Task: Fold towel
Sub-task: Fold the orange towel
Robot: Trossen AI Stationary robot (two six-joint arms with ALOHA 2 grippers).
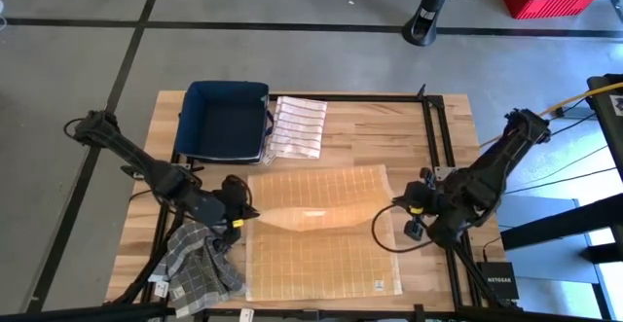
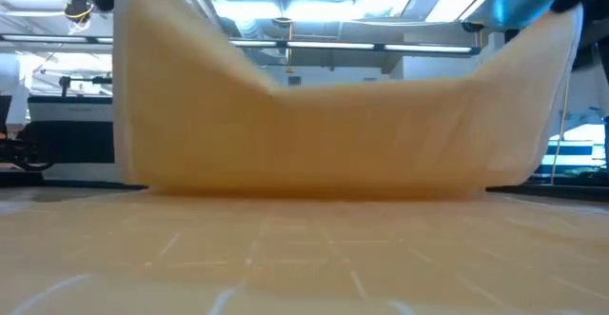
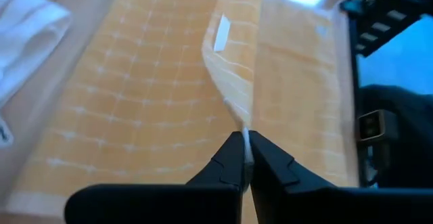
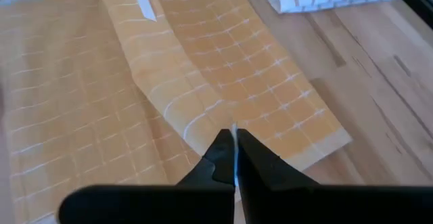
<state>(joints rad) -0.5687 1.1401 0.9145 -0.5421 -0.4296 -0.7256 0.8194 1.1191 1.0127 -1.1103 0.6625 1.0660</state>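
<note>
An orange towel (image 1: 321, 254) with a white grid lies spread on the table's middle. Its far part is raised and doubled toward the near side. The raised edge (image 1: 313, 212), which carries a white tag (image 3: 221, 31), sags in the middle between the two grippers. My left gripper (image 1: 245, 211) is shut on that edge's left corner. My right gripper (image 1: 399, 205) is shut on its right corner. In the low view the raised part (image 2: 314, 134) stands like a wall, high at both ends and low in the middle, with the flat near part in front of it. My left gripper pinches the towel's raised left corner (image 3: 245, 135) between its two fingers, and only a thin edge of cloth shows between them. The cloth runs away from the fingers as a raised ridge, slack toward the middle. The rest lies on the table. My right gripper pinches the towel's raised right corner (image 4: 234, 130) between its two fingers, with a thin edge showing between them. The raised flap falls away from the fingers onto the flat layer below and hangs slack toward the tag (image 4: 143, 1).
A dark blue bin (image 1: 226, 118) sits at the far left, and a folded white striped towel (image 1: 298, 127) lies beside it. A grey checked cloth (image 1: 200, 264) lies bunched at the near left. Black frame rails (image 1: 438, 147) run along the table's right side.
</note>
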